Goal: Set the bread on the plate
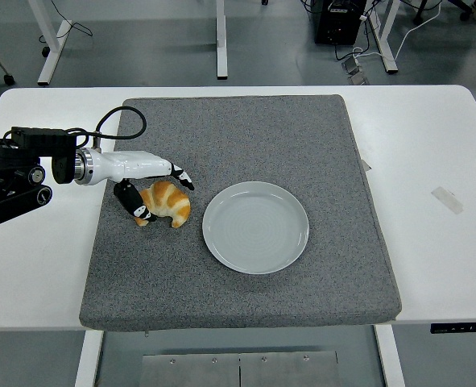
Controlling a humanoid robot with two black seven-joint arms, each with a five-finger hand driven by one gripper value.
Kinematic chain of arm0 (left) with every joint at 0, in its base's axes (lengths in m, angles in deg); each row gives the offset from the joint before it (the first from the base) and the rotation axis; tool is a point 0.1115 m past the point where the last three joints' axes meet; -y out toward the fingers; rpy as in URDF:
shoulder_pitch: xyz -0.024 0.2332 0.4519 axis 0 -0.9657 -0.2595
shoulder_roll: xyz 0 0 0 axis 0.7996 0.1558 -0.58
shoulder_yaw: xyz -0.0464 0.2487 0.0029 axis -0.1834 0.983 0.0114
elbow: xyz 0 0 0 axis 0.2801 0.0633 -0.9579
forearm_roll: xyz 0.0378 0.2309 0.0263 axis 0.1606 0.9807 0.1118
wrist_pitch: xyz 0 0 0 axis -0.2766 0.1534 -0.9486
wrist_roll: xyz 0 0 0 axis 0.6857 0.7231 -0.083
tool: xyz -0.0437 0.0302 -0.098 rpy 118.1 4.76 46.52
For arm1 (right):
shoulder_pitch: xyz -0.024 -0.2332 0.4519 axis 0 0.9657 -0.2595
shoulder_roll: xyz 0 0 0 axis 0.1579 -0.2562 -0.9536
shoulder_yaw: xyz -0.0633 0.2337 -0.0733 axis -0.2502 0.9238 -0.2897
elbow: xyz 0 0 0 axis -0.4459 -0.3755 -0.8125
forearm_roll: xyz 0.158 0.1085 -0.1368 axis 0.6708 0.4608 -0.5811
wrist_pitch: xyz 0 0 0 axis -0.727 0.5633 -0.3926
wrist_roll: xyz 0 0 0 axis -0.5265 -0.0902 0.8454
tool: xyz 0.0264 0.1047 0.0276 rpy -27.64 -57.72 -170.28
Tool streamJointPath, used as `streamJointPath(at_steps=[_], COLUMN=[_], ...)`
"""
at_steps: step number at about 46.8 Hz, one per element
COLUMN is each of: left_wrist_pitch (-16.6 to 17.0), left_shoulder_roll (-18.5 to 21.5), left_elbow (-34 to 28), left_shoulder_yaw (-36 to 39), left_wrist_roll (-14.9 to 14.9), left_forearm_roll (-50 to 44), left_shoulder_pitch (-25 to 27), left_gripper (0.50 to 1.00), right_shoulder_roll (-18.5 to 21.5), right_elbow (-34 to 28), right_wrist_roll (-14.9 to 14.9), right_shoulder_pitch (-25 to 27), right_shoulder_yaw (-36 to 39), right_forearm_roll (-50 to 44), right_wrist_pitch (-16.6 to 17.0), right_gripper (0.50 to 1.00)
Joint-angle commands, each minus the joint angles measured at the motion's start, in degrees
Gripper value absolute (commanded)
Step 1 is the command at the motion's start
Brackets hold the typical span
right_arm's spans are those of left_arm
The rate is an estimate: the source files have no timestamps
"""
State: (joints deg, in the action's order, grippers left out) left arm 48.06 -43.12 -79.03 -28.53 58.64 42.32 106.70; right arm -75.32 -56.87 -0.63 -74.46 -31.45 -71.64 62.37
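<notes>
1. The bread [166, 204], a golden croissant, lies on the grey mat [246, 210], left of the mat's middle and just beside the plate [255, 226], which sits at its 3 o'clock with a narrow strip of mat between them.
2. The left hand [153, 187] comes in from 9 o'clock and brackets the bread: the long white fingers [175, 172] stretch over its upper edge at 12 o'clock, and the black-tipped thumb [138, 206] presses in at its left end, about 9 o'clock. The hand is closing around the bread; the thumb appears to touch it, but whether the grip is firm cannot be told, and the bread rests on the mat.
3. The plate is pale and bare, lying flat near the mat's centre, nothing between it and the bread.
4. Open mat lies all round: wide at 12 o'clock, 6 o'clock, and beyond the plate toward 3 o'clock. The mat's left edge is near the hand's wrist.
5. The white tabletop [431, 145] borders the mat on both sides; a small strip of tape [448, 199] lies far off at 3 o'clock.
6. The left arm's black forearm [16, 169] rests over the tabletop's left part.
</notes>
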Motion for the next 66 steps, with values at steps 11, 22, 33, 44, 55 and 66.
streamJointPath(at_steps=[11, 22, 33, 44, 55, 66], left_wrist_pitch=[0.50, 0.67, 0.67, 0.50, 0.50, 0.15], left_shoulder_roll=[-0.45, -0.54, -0.37, -0.19, 0.07, -0.01], left_elbow=[1.26, 1.79, 1.79, 1.53, 1.09, 1.00], left_shoulder_yaw=[-0.02, -0.02, -0.20, -0.73, -0.90, -0.90], left_wrist_roll=[0.09, 0.00, -0.26, -0.70, -1.58, -2.20], left_forearm_roll=[0.07, -0.02, -0.99, -3.00, -6.87, -9.25], left_shoulder_pitch=[-0.01, 0.17, 0.96, 3.59, 7.28, 10.36], left_gripper=[0.725, 0.666, 0.667, 0.667, 0.667, 0.667], right_shoulder_roll=[0.00, 0.00, 0.00, 0.00, 0.00, 0.00], right_elbow=[0.00, 0.00, 0.00, 0.00, 0.00, 0.00], right_wrist_roll=[0.00, 0.01, 0.01, 0.01, 0.01, 0.01], right_shoulder_pitch=[0.05, 0.05, 0.05, -0.04, 0.05, 0.05], right_shoulder_yaw=[0.00, 0.00, 0.00, 0.00, 0.00, 0.00], right_forearm_roll=[0.01, 0.01, 0.01, 0.01, 0.01, -0.08], right_wrist_pitch=[0.00, 0.00, 0.00, 0.00, 0.00, 0.00], right_gripper=[1.000, 1.000, 1.000, 1.000, 1.000, 1.000])
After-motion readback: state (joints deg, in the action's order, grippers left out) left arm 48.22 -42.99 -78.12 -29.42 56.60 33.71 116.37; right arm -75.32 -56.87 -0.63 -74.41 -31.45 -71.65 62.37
